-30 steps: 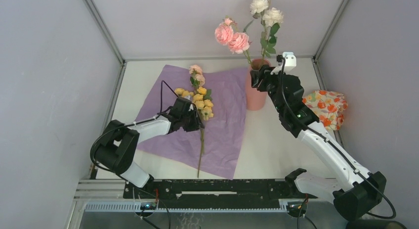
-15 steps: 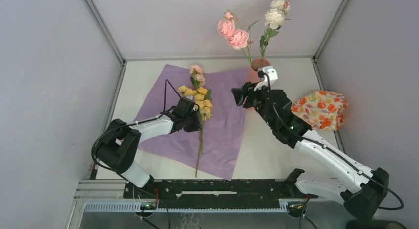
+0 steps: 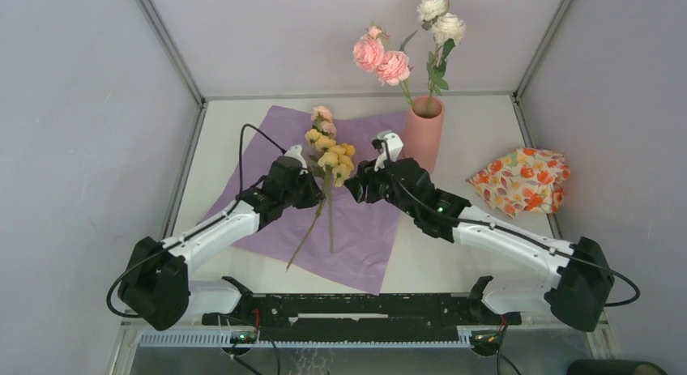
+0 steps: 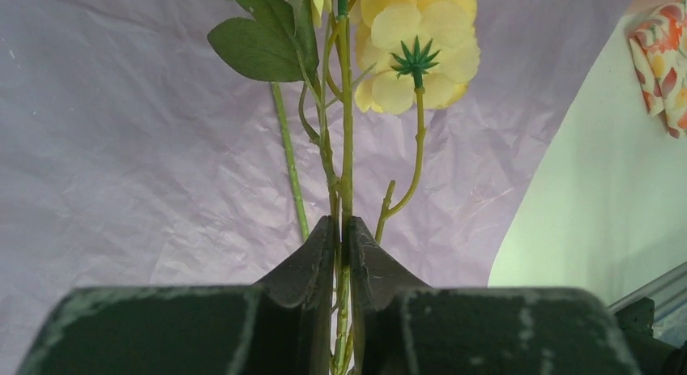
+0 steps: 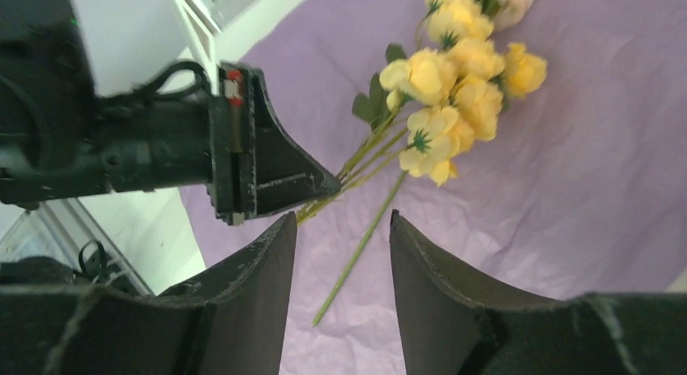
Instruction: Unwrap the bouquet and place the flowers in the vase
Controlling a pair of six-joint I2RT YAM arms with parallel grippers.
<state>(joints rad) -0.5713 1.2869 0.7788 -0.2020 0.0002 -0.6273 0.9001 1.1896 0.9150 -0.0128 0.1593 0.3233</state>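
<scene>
Soft, even light falls from above into the pale-walled enclosure, leaving the counter point(image 3: 478, 140) bright. Only faint, diffuse shadows lie under the arms on the purple paper point(image 3: 369, 229). The overhead view is sharp from near edge to far wall. In the left wrist view the dark jaws at the near edge are blurred, while the yellow flowers point(image 4: 417, 35) are crisp. The right wrist view's near jaws are equally soft, and its top left corner is dark with the other gripper.
</scene>
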